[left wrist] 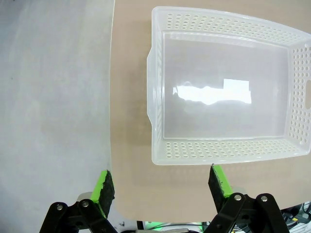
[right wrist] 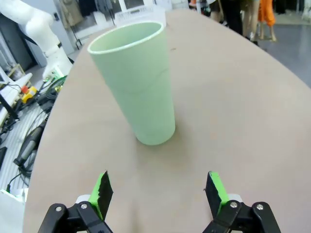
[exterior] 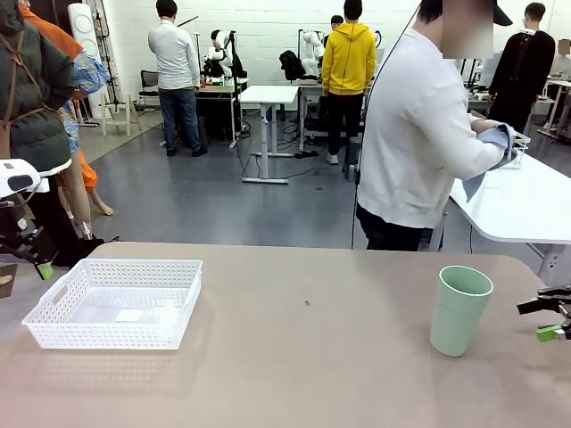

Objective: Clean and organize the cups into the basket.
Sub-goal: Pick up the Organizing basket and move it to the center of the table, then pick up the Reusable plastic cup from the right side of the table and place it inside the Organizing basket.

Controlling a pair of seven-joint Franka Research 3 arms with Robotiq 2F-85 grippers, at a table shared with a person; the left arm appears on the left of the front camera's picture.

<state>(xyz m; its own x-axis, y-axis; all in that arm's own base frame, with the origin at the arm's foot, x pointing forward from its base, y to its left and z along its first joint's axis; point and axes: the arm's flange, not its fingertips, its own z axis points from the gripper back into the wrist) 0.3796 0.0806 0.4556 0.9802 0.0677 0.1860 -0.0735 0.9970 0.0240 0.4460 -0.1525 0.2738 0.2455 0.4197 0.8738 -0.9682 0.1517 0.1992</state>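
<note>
Both grippers released, nothing held; one cup and the basket on the bench.
Mint cup point(exterior: 459, 310) upright on bench point(exterior: 312, 357), robot's right side, well in from front edge; right gripper point(exterior: 546, 319) just beside it, jaws spread wide, not touching; in right wrist view cup stands ahead, roughly centred btw the green pads. Basket point(exterior: 107, 337) on left side, well apart from cup; left gripper point(left wrist: 161, 183) over bench edge just short of basket's rim, jaws wide apart, grasping nothing. Person point(exterior: 419, 134) at far side, turned to another table w/ blue cloth point(exterior: 495, 147) in hands.
</note>
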